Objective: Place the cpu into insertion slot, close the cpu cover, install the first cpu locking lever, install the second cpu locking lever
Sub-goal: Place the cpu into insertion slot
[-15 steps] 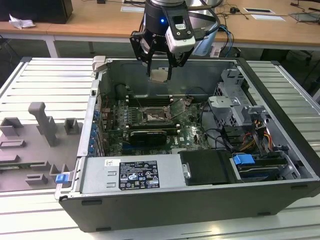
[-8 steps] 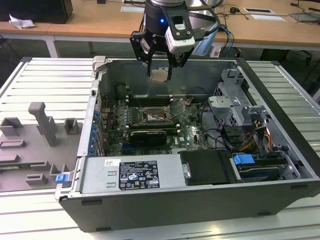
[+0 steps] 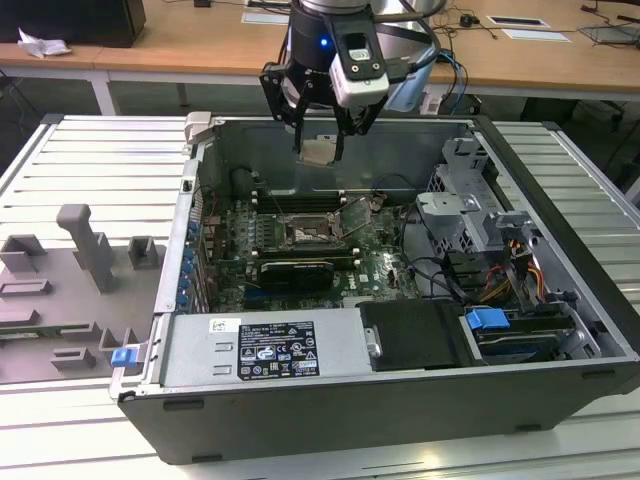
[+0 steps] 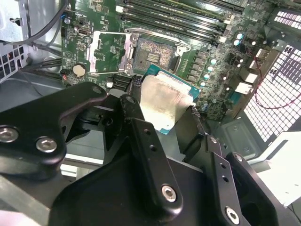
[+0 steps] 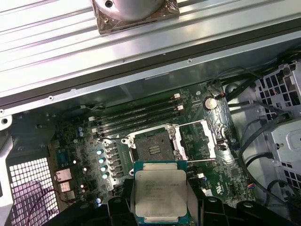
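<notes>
One pincer clasping cpu, insertion slot uncovered

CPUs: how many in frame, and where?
1. The cpu is held in the gripper, above the motherboard, apart from the empty insertion slot. Another could lie hidden behind the drive cage.

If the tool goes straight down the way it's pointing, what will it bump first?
Likely the slot or the board just beside it; the cpu held in the tool would touch first. Nothing else seems in between, but depth is unclear.
</notes>
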You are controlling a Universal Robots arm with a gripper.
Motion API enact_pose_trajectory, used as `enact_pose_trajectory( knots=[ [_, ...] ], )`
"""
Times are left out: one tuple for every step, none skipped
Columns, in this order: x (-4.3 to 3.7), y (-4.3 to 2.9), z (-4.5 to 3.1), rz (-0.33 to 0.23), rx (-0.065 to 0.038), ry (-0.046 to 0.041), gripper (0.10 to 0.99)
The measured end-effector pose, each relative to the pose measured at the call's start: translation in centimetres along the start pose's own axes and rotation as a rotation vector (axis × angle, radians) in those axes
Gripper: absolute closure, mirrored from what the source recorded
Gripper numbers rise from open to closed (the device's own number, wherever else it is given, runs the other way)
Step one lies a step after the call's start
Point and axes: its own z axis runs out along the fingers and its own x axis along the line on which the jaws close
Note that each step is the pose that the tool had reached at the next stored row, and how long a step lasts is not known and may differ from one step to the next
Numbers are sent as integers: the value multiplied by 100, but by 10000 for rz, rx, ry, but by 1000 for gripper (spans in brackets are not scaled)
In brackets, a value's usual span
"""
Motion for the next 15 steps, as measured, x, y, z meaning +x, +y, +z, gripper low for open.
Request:
enact_pose_trajectory(
  knots=[
    [0, 0, 2, 29, 1, -2, 557],
    [0, -1, 3, 50, 1, -3, 557],
    [0, -1, 5, 72, 0, -5, 557],
    [0, -1, 7, 99, 0, -8, 557],
    [0, -1, 8, 117, -1, -10, 557],
    [0, -1, 10, 153, -1, -13, 557],
    [0, -1, 11, 168, -2, -14, 557],
    [0, -1, 13, 184, -2, -15, 557],
    [0, -1, 16, 207, -4, -18, 557],
    [0, -2, 18, 227, -4, -19, 557],
    [0, -2, 23, 257, -5, -22, 557],
    [0, -2, 26, 276, -4, -23, 557],
    [0, -3, 29, 295, -4, -25, 557],
    [-1, -3, 33, 329, -5, -28, 557],
    [0, -3, 38, 366, -6, -32, 557]
  ],
)
